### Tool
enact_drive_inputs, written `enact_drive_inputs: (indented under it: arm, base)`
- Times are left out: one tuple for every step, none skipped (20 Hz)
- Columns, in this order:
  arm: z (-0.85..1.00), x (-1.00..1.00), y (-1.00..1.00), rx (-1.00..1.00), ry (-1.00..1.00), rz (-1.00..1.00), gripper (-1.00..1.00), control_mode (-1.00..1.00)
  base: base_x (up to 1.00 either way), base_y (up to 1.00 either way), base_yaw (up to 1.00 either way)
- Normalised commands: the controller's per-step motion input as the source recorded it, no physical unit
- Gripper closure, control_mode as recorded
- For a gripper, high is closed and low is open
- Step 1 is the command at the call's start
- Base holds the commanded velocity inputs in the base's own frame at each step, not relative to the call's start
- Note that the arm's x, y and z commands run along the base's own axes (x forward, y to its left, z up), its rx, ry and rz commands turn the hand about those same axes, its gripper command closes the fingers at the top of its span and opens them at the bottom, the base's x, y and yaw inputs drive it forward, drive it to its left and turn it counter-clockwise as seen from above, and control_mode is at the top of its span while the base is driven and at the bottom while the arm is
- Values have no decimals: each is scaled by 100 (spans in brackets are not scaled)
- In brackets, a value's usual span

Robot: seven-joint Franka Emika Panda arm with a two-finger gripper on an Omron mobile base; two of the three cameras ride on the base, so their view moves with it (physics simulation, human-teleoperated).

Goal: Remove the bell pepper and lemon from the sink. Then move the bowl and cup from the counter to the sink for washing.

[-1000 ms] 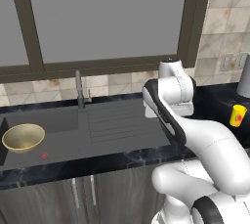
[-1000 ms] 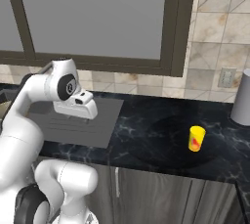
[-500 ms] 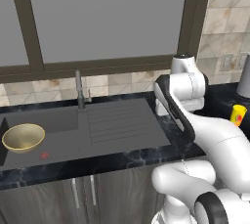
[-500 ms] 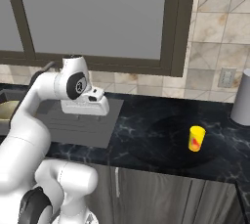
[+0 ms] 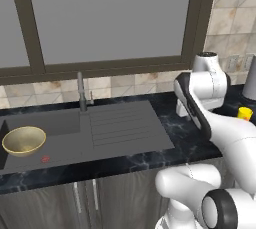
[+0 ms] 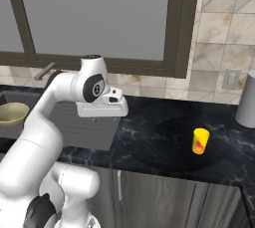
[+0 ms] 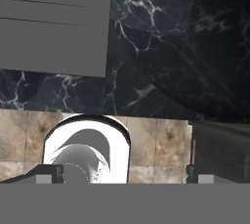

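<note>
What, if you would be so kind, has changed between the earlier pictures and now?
The arm has swung from above the sink's drainboard toward the cup, and the claw now hangs over the counter, open and empty. Nothing was taken hold of or let go. The bowl still lies in the sink, and the cup stands where it was.

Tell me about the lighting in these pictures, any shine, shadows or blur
Left base view: flat, even light, a soft sheen inside the bowl. Right base view: sharp, a broad round dark patch on the counter around the cup. Hand view: crisp white veining, the same dark round patch at upper right.
</note>
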Motion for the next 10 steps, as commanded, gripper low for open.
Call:
enact_drive_inputs:
  arm:
    - [2,5,-54,2,0,6,-100,-100]
    - [1,6,-54,4,-1,6,-100,-100]
    - [2,6,-54,4,-1,6,-100,-100]
    - [2,8,-53,6,0,6,-100,-100]
    - [2,9,-51,6,0,4,-100,-100]
    - [3,13,-50,6,0,2,-100,-100]
    - [2,14,-51,6,0,0,-100,-100]
    - [2,16,-51,6,0,0,-100,-100]
    - [1,18,-51,7,0,0,-100,-100]
    - [2,19,-51,8,0,0,-100,-100]
  base:
    - [0,0,0]
    - [0,0,0]
    - [0,0,0]
    - [0,0,0]
    - [0,0,0]
    - [0,0,0]
    - [0,0,0]
    - [0,0,0]
    - [0,0,0]
    - [0,0,0]
